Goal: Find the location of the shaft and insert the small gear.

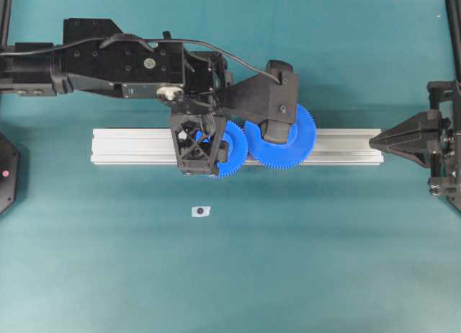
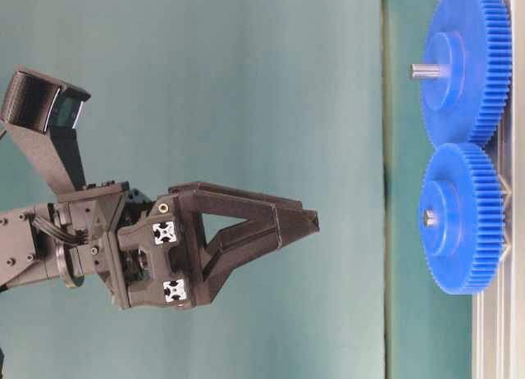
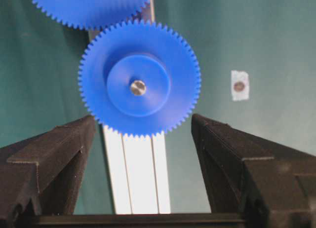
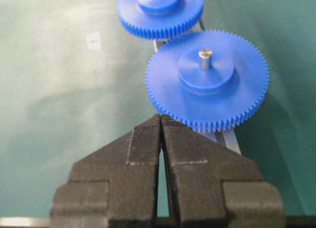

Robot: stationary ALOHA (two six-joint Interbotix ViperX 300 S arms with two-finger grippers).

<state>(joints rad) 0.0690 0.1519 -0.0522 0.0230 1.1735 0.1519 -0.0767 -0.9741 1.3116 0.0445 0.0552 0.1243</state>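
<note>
The small gear (image 3: 139, 79) lies flat on the aluminium rail (image 1: 130, 145), its teeth next to those of the larger blue gear (image 4: 207, 80). The silvery end of the shaft (image 3: 138, 87) shows in the middle of the small gear's hub. My left gripper (image 3: 142, 117) hangs over this gear, open, its fingers (image 3: 64, 144) on either side and apart from it, holding nothing. From overhead the left gripper (image 1: 196, 156) hides most of the small gear (image 1: 232, 151). My right gripper (image 4: 161, 117) is shut and empty, pointing at the rail's right end (image 1: 374, 140).
The larger gear (image 1: 288, 142) has a grey pin (image 4: 205, 55) standing up from its hub, and the left wrist camera covers part of it. A small white sticker with a dark dot (image 1: 201, 211) lies on the green table in front of the rail.
</note>
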